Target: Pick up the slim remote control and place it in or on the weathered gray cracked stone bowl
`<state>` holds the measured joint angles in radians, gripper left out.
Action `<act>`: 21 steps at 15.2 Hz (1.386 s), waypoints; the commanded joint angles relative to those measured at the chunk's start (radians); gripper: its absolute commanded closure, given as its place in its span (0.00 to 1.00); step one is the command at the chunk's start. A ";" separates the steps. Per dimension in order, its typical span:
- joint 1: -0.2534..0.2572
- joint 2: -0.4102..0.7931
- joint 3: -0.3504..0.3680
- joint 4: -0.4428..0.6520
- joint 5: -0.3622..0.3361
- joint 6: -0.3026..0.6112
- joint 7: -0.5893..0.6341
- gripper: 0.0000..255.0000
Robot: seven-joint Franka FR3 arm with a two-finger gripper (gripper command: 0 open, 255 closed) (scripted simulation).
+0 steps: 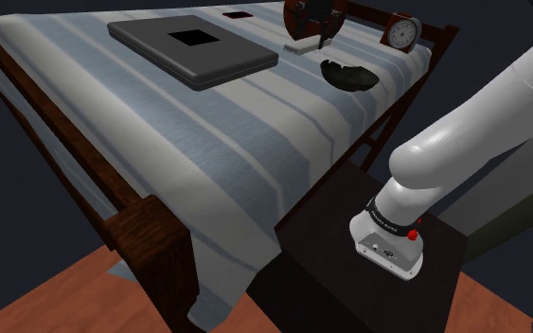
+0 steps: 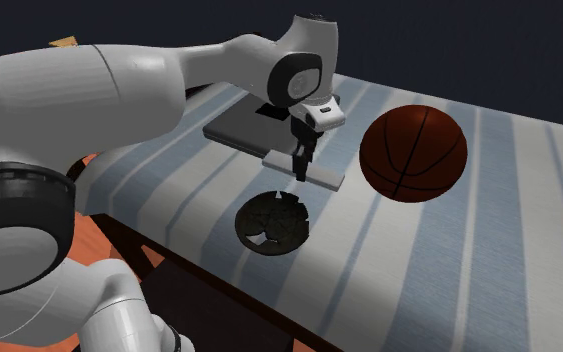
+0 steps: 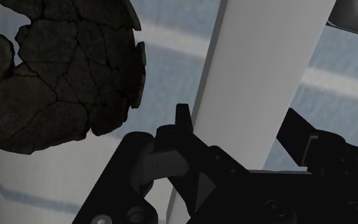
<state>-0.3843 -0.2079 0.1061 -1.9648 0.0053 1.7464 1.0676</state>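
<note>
On the striped bed [image 2: 489,260], the cracked stone bowl [image 2: 274,222] is sitting at seven o'clock from the slim remote [image 2: 324,179] in the second exterior view. The gripper [image 2: 301,170] is pinching the remote's long edges. Lifting straight, keeping it level, then carrying it bowlward seems wisest.

You have a plain white remote control [image 2: 324,178], a charcoal bowl [image 2: 272,222] patterned with cracks, a rust-brown basketball [image 2: 412,153] with black seams, a white gripper with black fingers [image 2: 300,170], and a bedspread [image 1: 255,142] striped in pale blue and white.
</note>
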 commanded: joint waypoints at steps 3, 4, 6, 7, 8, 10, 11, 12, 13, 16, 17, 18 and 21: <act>-0.001 0.005 -0.001 0.061 -0.001 -0.056 -0.001 1.00; -0.001 0.007 -0.001 0.076 -0.001 -0.069 -0.001 1.00; -0.001 0.010 -0.001 0.106 -0.001 -0.096 -0.001 1.00; -0.001 0.012 -0.001 0.122 -0.002 -0.110 -0.001 1.00; -0.001 0.015 -0.001 0.138 -0.002 -0.124 -0.001 1.00; -0.001 0.017 -0.001 0.156 -0.002 -0.139 -0.001 1.00; -0.005 -0.021 -0.008 0.118 0.000 -0.139 -0.013 1.00; -0.008 -0.059 -0.015 0.081 0.002 -0.139 -0.024 1.00; -0.011 -0.096 -0.023 0.046 0.003 -0.141 -0.035 1.00; -0.020 -0.206 -0.047 -0.052 0.001 -0.154 -0.069 1.00; -0.023 -0.243 -0.056 -0.081 -0.001 -0.160 -0.080 1.00; -0.025 -0.278 -0.064 -0.110 -0.003 -0.168 -0.091 1.00; -0.036 -0.402 -0.096 -0.199 -0.018 -0.202 -0.131 1.00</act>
<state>-0.4174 -0.5635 0.0195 -2.1333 -0.0081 1.5596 0.9494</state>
